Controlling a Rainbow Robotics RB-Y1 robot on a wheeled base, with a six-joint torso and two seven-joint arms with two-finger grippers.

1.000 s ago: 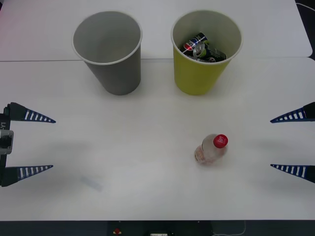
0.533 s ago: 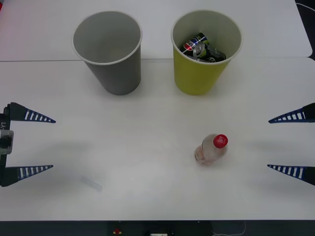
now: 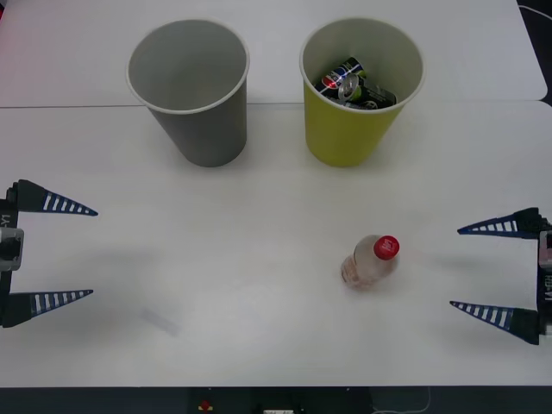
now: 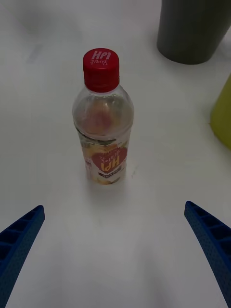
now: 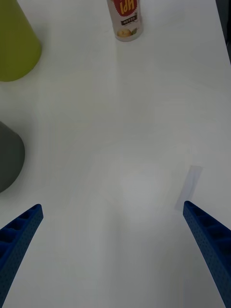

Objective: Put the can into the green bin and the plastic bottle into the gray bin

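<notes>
Waiting at the left edge of the white table, the left gripper has its two blue ribbed fingers spread wide apart, with nothing between them. A faint see-through strip of tape lies flat on the table near it.

Farther back stands one tall gray cup-shaped bin with a white rim. Just beside it stands one tall yellow-green cup-shaped bin with a white rim. Inside the green bin lie dark crushed cans; two can be made out.

One small clear plastic bottle with a red screw cap stands upright on the table, in front of the green bin and well apart from it. No gripper touches it.

At the right edge, the right gripper is also spread wide and holds nothing. The bottle stands near it, toward the middle of the table. In the right wrist view the bottle stands ahead of the open fingers, about midway between them.
</notes>
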